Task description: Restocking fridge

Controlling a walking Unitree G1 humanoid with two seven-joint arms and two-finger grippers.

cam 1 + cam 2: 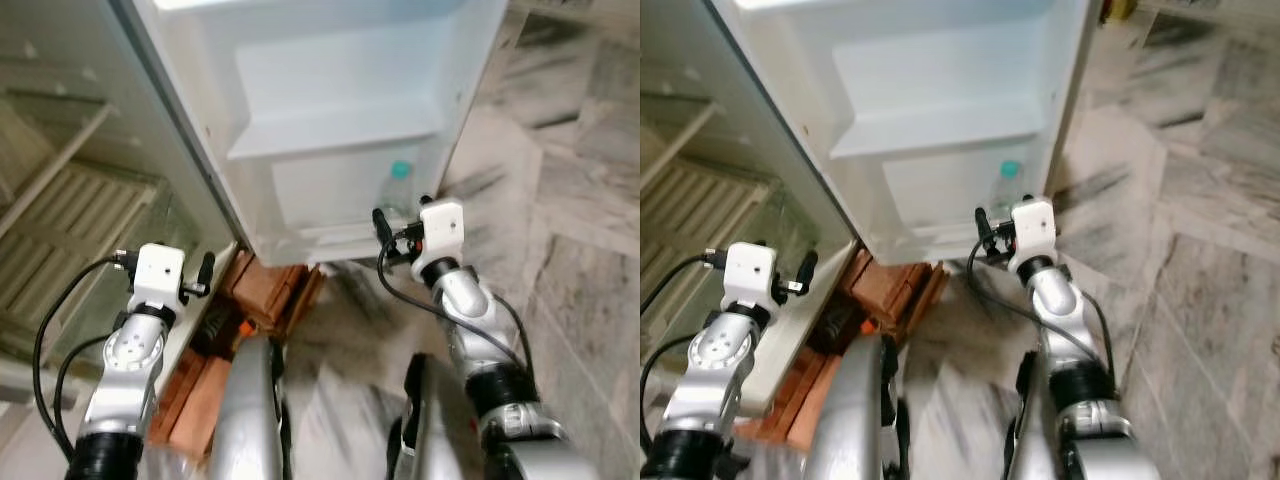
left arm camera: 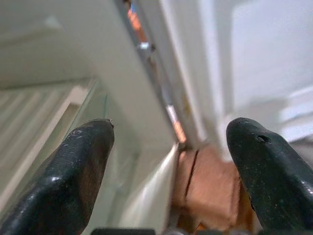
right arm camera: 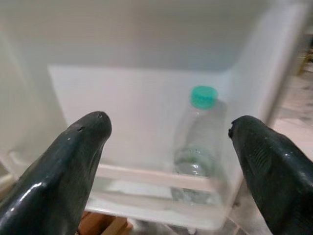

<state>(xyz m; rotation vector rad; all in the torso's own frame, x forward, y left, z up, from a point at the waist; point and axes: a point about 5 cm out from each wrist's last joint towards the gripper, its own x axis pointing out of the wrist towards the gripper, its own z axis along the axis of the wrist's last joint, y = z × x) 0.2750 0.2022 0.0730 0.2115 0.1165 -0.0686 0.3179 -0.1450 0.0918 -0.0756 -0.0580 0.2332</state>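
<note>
The fridge door [image 1: 330, 60] stands open, white, with two door shelves. A clear water bottle [image 3: 198, 147] with a green cap [image 1: 400, 170] stands upright in the lower door shelf [image 3: 146, 171], at its right end. My right gripper [image 3: 166, 122] hovers just in front of that shelf, open and holding nothing, a short way from the bottle. My left gripper [image 2: 171, 127] is open and empty, low by the fridge body's front edge [image 2: 146, 98] near the door hinge.
Red bricks [image 1: 270, 285] prop up the fridge at floor level between my arms. On the left are a glass shelf and a slatted drawer [image 1: 60, 230] inside the fridge. Grey marble floor [image 1: 580, 200] spreads out to the right.
</note>
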